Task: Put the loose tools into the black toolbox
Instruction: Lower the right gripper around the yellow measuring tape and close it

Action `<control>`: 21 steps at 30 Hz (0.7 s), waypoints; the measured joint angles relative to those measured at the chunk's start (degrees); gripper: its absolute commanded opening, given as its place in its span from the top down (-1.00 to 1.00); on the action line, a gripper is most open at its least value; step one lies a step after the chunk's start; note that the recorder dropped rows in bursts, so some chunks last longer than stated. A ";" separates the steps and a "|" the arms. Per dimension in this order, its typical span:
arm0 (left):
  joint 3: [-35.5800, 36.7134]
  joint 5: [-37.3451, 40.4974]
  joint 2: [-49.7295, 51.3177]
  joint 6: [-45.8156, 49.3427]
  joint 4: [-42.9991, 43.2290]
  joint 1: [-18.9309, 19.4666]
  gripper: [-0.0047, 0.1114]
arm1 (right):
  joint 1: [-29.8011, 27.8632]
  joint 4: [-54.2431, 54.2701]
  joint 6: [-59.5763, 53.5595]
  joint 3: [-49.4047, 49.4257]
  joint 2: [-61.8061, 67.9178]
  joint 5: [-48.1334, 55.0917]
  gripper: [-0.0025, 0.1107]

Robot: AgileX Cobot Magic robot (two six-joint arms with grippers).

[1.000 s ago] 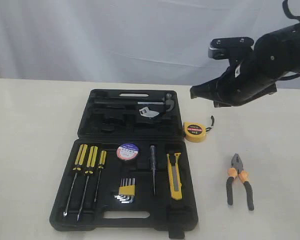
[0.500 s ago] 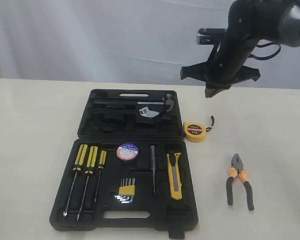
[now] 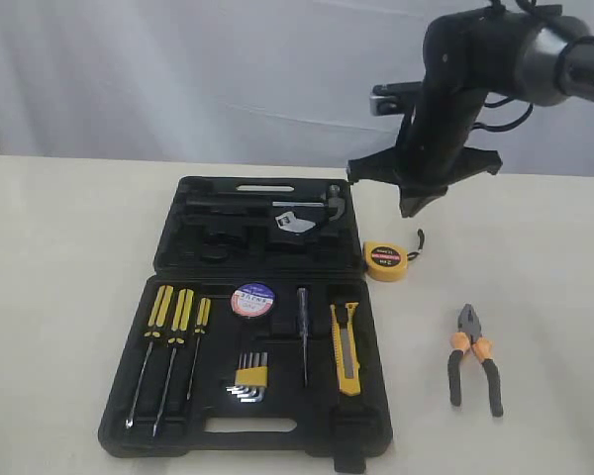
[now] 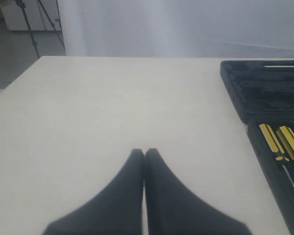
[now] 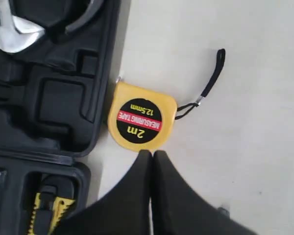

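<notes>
The black toolbox (image 3: 267, 247) lies open on the table. The black tape roll (image 3: 253, 299) and the yellow-black utility knife (image 3: 346, 346) rest in its front tray. Just right of the lid, the yellow tape measure (image 3: 387, 259) sits on the table, and the orange-and-black pliers (image 3: 475, 356) lie farther right and nearer the front. My right gripper (image 3: 410, 206) hangs in the air above the tape measure (image 5: 142, 117); seen from its wrist, the right gripper (image 5: 152, 152) is shut and empty. The left gripper (image 4: 144, 151) is shut over bare table, left of the toolbox (image 4: 264, 88).
Yellow-black screwdrivers (image 3: 173, 327) and hex keys (image 3: 249, 378) lie in the front tray, with a tester screwdriver (image 3: 302, 332) beside the knife. A hammer and a wrench (image 3: 302, 213) fill the lid. A white curtain backs the table. The tape measure's black strap (image 5: 210, 83) trails away from the box.
My right arm has swung left and turned downward, and now sits over the tape measure beside the toolbox lid. The tools have not moved.
</notes>
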 measured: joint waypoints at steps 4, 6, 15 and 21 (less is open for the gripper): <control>0.00 0.00 0.00 0.00 0.00 0.00 0.92 | 0.00 -1.05 -0.23 0.00 2.57 0.03 0.96; 0.00 0.00 0.00 0.00 0.00 0.00 0.92 | 0.00 -1.05 -0.23 0.00 3.39 -0.37 0.96; 0.00 0.00 0.00 0.00 0.00 0.00 0.92 | 0.00 -0.36 -0.33 -0.11 4.66 -4.47 0.96; 0.00 0.00 0.00 0.00 0.00 0.00 0.92 | 0.00 3.75 -1.73 -3.33 8.75 -4.47 0.96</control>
